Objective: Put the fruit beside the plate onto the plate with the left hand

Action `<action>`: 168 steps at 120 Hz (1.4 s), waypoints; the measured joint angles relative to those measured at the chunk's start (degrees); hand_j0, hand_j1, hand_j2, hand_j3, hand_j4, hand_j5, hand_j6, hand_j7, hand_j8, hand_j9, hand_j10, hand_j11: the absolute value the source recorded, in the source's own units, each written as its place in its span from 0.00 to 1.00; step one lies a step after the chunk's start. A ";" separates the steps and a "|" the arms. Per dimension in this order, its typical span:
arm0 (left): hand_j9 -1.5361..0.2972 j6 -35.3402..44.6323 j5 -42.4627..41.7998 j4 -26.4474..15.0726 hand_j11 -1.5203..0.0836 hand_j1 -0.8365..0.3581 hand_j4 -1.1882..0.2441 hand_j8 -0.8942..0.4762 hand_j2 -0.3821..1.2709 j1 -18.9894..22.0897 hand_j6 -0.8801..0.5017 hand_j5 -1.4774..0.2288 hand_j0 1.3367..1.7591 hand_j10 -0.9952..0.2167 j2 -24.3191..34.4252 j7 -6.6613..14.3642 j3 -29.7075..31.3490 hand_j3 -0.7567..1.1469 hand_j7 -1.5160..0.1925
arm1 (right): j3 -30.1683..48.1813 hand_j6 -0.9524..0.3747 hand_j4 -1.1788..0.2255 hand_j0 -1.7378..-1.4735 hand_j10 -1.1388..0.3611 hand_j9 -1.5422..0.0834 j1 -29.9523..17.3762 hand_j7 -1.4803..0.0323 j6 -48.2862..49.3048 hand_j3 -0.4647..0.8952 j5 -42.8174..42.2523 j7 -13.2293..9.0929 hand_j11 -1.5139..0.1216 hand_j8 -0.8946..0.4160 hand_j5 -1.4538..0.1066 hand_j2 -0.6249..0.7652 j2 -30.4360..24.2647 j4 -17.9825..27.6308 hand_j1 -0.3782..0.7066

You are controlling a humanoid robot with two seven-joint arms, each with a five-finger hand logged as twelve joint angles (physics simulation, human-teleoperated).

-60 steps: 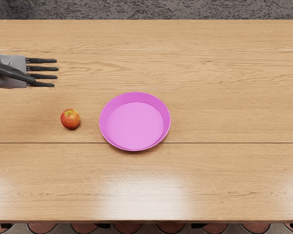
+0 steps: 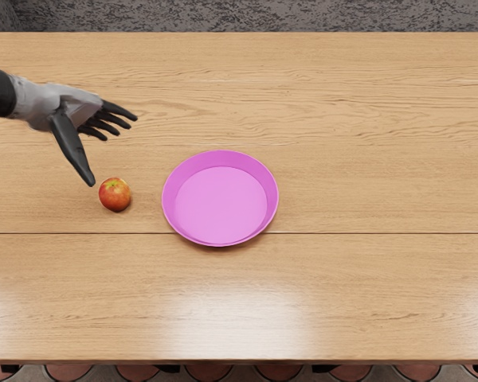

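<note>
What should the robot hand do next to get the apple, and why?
Probably move the left hand down toward the apple so its open fingers close around it. The hand is above-left of the apple in the picture, holding nothing, and the apple lies on the table beside the pink plate.

Light wooden table [image 2: 366, 302] fills nearly the whole view, grain running left to right. A thin dark seam [image 2: 382, 233] crosses its full width. Pale glare patch [image 2: 239, 310] on the near part. Mottled dark grey strip [image 2: 239, 14] beyond the far edge. Reddish-brown rounded shapes [image 2: 207, 372] below the near edge, too cropped to identify
</note>
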 joint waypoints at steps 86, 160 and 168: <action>0.73 15.84 33.99 -8.21 0.82 0.84 0.72 0.54 0.25 7.86 0.52 0.75 0.76 0.69 -10.29 0.00 5.29 0.40 0.77 | 0.00 0.72 0.84 0.30 0.76 0.95 0.19 0.98 0.00 0.34 -0.04 0.00 0.93 0.68 0.93 0.45 0.00 0.06 0.03; 0.51 18.82 38.60 -7.83 0.57 0.53 0.50 0.31 0.29 9.24 0.30 0.51 0.76 0.44 -10.79 0.00 10.26 0.40 0.53 | 0.00 0.72 0.84 0.30 0.76 0.95 0.28 0.98 0.00 0.34 -0.06 0.00 0.93 0.68 0.93 0.45 0.00 0.06 0.03; 0.49 18.86 38.64 -7.77 0.55 0.50 0.48 0.30 0.31 9.24 0.27 0.49 0.76 0.41 -10.48 -0.01 10.75 0.40 0.51 | 0.00 0.72 0.84 0.30 0.76 0.95 0.28 0.98 0.00 0.34 -0.06 0.00 0.93 0.68 0.93 0.45 0.00 0.06 0.03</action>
